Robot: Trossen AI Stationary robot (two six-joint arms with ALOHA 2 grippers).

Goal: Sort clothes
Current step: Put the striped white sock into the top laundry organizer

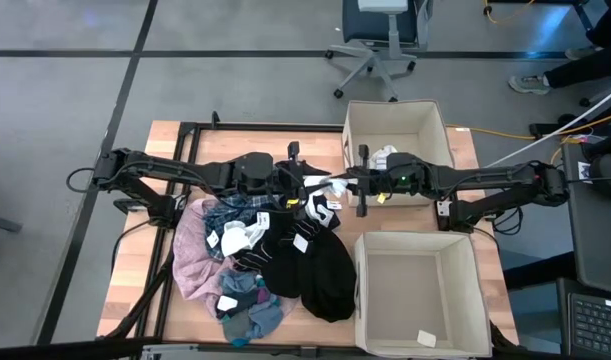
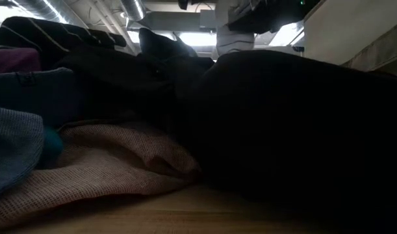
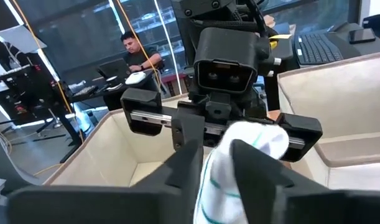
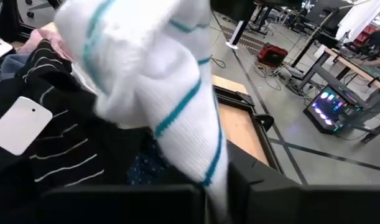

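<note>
- Right wrist view, closest in: white sock with teal stripes (image 4: 146, 81) pinched narrow in the right end effector (image 4: 222, 198), with only a thin fold of the ribbed knit caught and the bulk bunched and hanging free beyond.
- Risk of slipping out of so small a bite: soft, stretchy fabric, loose weight on one side.
- Left wrist view, next out: same sock (image 3: 239, 162) running between the fingers of the left end effector (image 3: 219, 171). Cannot tell whether clamped or already loose there.
- Risk of a tug-of-war if both hold while pulling apart, stretching the knit or yanking it free. Risk of a drop if neither holds firmly.
- High view: both end effectors nose to nose over the worktop (image 1: 135, 260), just left of the far bin, sock (image 1: 335, 183) bridging them above the rim of the clothes pile (image 1: 285, 255).
- If dropped, likely to land back on the pile or beside the far bin (image 1: 350, 130) rather than in it.
- Pile spread across the worktop's middle toward the left edge: black, striped, pink and blue-grey pieces overlapping, several with white tags (image 1: 301, 243), easy to snag on a low pass.
- Near bin (image 1: 363, 290) at the right near corner, well apart from the handover.
</note>
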